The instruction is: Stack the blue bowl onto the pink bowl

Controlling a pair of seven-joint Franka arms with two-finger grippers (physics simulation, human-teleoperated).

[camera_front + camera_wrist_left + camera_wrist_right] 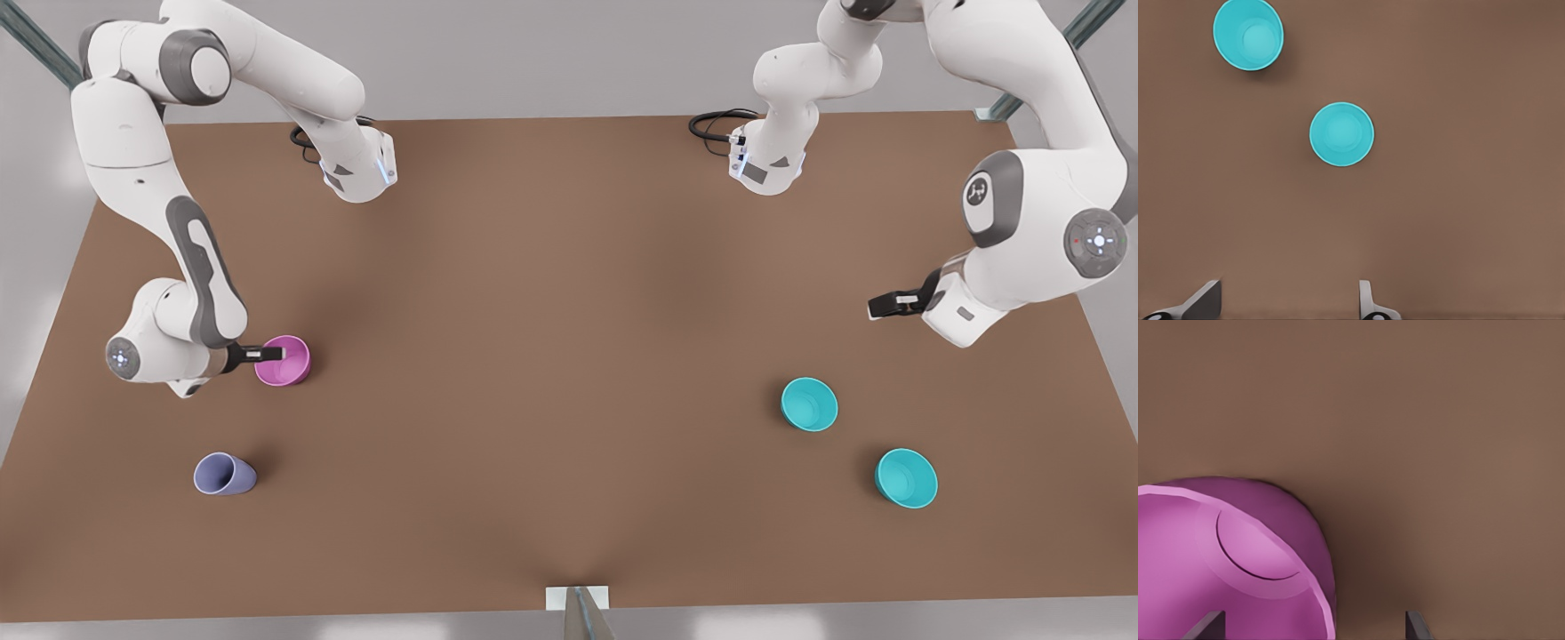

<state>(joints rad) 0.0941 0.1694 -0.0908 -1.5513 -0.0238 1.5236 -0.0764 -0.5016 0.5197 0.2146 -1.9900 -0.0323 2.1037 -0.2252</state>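
Observation:
The pink bowl (293, 366) stands upright at the front view's left. My right gripper (276, 353) is open at its rim. In the right wrist view the pink bowl (1251, 547) has its wall between the right gripper's (1311, 627) spread fingertips, one over the inside and one outside. Two look-alike teal-blue bowls stand at the front view's right, one nearer the middle (809, 404) (1341, 133) and one farther out (906, 477) (1248, 35). My left gripper (876, 307) (1288, 303) hovers open and holds nothing, apart from both.
A lavender-blue cup (224, 474) stands on the brown table (569, 267) in front of the pink bowl. Free room spans the table's middle between the two groups. A metal post (582, 613) rises at the front edge.

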